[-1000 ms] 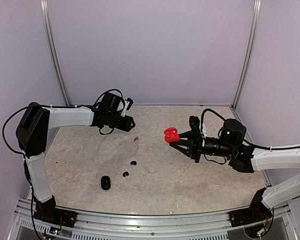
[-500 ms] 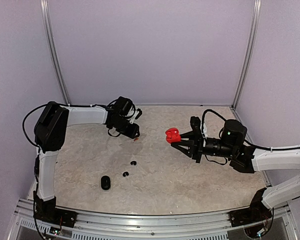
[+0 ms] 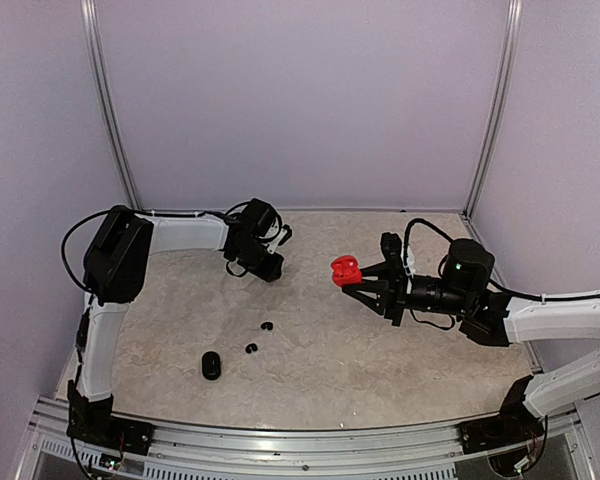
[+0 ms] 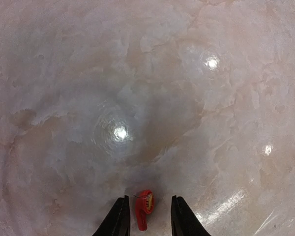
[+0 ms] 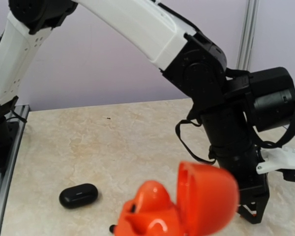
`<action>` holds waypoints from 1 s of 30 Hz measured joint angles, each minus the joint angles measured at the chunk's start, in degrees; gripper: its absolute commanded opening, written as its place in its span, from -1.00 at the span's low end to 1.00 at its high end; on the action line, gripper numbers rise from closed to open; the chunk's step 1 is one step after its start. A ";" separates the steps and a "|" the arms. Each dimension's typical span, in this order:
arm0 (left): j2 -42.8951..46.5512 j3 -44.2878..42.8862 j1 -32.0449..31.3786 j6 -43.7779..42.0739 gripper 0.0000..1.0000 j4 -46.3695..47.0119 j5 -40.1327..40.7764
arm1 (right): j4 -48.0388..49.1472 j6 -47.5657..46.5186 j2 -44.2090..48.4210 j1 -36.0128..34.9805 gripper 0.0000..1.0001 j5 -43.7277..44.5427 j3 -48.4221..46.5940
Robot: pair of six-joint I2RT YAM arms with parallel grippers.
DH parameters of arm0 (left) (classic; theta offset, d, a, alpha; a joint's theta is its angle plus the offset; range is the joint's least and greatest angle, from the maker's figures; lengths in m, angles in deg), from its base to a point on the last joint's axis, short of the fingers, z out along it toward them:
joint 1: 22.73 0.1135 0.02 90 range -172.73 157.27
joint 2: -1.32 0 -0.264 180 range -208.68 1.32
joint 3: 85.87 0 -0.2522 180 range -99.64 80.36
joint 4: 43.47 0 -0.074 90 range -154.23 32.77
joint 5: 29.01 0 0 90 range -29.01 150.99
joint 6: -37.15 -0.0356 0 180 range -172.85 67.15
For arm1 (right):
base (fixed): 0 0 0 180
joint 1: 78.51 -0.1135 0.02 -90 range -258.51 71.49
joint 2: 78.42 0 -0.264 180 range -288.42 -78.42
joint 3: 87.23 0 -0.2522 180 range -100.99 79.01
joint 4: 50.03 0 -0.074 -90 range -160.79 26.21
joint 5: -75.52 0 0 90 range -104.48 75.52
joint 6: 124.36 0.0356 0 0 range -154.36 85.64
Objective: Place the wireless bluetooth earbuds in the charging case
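Red earbud (image 4: 144, 211) lies ungripped between parted fingers (image 4: 119, 220) of left hand (image 4: 148, 201) for pickup; right hand (image 3: 356, 276) clamps open charging case (image 3: 344, 268) as receiver.

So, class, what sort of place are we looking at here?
Probably a robotics lab test cell: plain walls on aluminium posts, left arm and right arm bolted along the table edge.

L arm (image 3: 185, 234), R arm (image 3: 560, 318): white shells, blk joints, cables.

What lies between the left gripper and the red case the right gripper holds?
Nothing: the top view shows only bare table between the left gripper and the red case in the right gripper.
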 measured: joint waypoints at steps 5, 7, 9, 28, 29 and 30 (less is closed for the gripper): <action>-1.27 -0.81 0.00 -0.66 -0.57 -0.35 0.44 | -0.04 0.00 0.00 0.00 -0.77 0.00 0.00; -1.97 -1.14 0.00 -0.79 -0.65 -0.39 0.46 | -0.11 0.00 0.00 0.00 -0.77 0.00 0.00; -2.10 -1.33 -0.02 -0.90 -0.68 -0.37 0.63 | -0.26 0.00 0.00 0.00 -0.77 0.00 0.00; 15.19 24.98 -0.44 3.39 -0.83 17.90 -2.60 | 0.24 0.00 0.24 0.20 -0.78 1.11 0.00; 17.25 26.58 -0.61 3.58 -0.83 19.71 -2.93 | 0.44 0.00 0.24 0.24 -0.79 1.16 0.00; 19.89 28.65 -0.92 3.80 -0.84 22.60 -3.17 | 0.70 0.00 0.24 0.26 -0.79 1.27 0.00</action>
